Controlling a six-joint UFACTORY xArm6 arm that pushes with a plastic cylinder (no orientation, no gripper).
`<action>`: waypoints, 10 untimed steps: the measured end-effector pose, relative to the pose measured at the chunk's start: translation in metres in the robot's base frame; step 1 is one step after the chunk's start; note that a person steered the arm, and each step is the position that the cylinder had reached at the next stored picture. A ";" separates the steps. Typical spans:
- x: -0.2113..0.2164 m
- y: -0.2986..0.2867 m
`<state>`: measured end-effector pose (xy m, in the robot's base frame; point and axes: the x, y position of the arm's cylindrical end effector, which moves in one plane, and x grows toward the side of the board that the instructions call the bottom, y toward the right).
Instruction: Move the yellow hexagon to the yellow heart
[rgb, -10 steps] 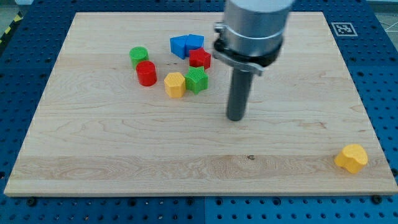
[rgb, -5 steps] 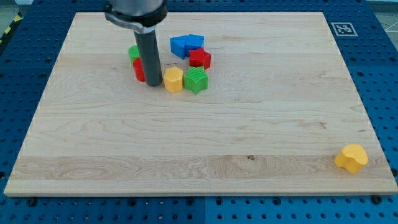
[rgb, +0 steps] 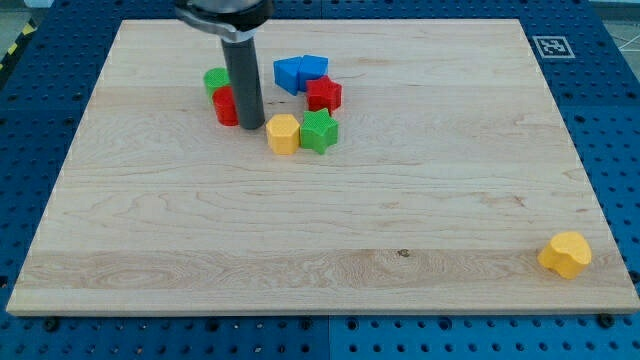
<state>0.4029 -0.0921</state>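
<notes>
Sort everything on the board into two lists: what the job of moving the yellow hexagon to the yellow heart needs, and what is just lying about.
Needed: yellow hexagon; yellow heart; my tip, just to the view's left of the hexagon.

Lying about: green star; red star; two blue blocks; red cylinder; green cylinder.

A straight, round rod of dark grey, almost black, is seen, smooth along its length and faintly glossy on one side. Its lower end, my tip (rgb: 250, 127), is cut flat and is found just to the view's left of the yellow hexagon (rgb: 283, 133). Above, the rod is joined to a wider mount — light grey, metallic — cut off by the view's top edge. No cables, screws or markings can be made out on it.
</notes>
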 end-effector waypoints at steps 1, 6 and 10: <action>0.014 0.010; 0.047 0.035; 0.155 0.048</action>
<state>0.5580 -0.0437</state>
